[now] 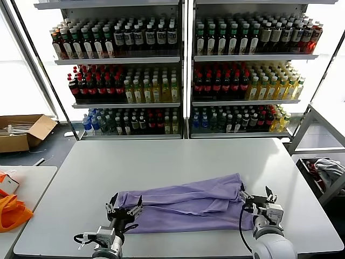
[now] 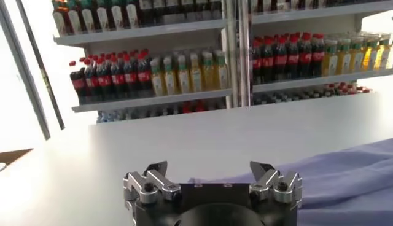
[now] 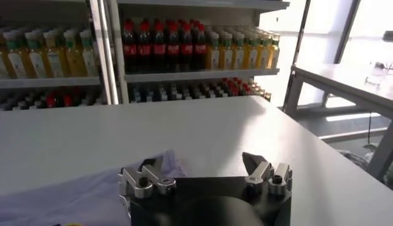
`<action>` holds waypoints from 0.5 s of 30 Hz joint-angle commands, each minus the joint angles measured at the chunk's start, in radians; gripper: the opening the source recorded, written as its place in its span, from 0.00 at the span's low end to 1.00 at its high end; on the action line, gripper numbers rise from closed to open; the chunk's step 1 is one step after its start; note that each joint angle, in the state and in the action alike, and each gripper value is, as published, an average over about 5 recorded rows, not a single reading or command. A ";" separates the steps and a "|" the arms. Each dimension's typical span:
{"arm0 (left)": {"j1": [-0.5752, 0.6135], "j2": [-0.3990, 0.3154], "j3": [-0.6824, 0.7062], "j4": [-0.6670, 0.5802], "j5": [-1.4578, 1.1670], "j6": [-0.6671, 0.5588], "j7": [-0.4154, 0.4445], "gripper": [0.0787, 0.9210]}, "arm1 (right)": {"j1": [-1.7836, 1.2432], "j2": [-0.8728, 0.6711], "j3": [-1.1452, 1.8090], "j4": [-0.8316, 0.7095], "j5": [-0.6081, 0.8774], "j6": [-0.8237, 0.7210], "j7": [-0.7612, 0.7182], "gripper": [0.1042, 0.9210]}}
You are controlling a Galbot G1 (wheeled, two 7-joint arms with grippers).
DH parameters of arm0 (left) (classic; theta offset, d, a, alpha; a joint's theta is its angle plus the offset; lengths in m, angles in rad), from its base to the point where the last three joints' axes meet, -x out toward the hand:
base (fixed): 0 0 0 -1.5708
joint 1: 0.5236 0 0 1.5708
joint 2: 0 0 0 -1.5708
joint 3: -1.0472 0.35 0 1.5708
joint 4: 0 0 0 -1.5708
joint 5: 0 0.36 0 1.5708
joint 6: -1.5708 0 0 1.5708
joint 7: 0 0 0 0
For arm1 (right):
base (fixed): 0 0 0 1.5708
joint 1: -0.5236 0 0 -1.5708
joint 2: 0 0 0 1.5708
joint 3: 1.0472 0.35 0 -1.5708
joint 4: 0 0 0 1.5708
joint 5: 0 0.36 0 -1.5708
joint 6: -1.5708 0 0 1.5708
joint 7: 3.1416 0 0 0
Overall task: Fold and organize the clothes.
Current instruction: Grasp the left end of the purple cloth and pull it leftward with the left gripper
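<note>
Lavender T-shirt (image 1: 186, 205) lies lengthwise along the desk's (image 1: 178, 156) near edge. Left gripper (image 1: 124, 209) and right gripper (image 1: 256, 195), both spread wide and empty, flank its two ends.

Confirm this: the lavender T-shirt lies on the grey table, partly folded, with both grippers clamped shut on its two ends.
Not quite. Both grippers are open, not clamped shut. The head view shows the left gripper and right gripper with fingers spread at the two ends of the lavender T-shirt, gripping nothing; both wrist views agree. The rest stands: it lies partly folded on the grey table.
</note>
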 commanded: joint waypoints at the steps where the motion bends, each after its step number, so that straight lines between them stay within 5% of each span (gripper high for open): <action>1: -0.023 -0.031 -0.040 0.034 -0.119 0.044 -0.039 0.88 | 0.006 -0.008 0.020 0.028 0.024 0.001 0.006 0.88; 15: -0.025 -0.003 -0.103 0.075 -0.268 0.085 -0.035 0.88 | 0.013 -0.002 -0.012 0.036 0.028 0.006 0.006 0.88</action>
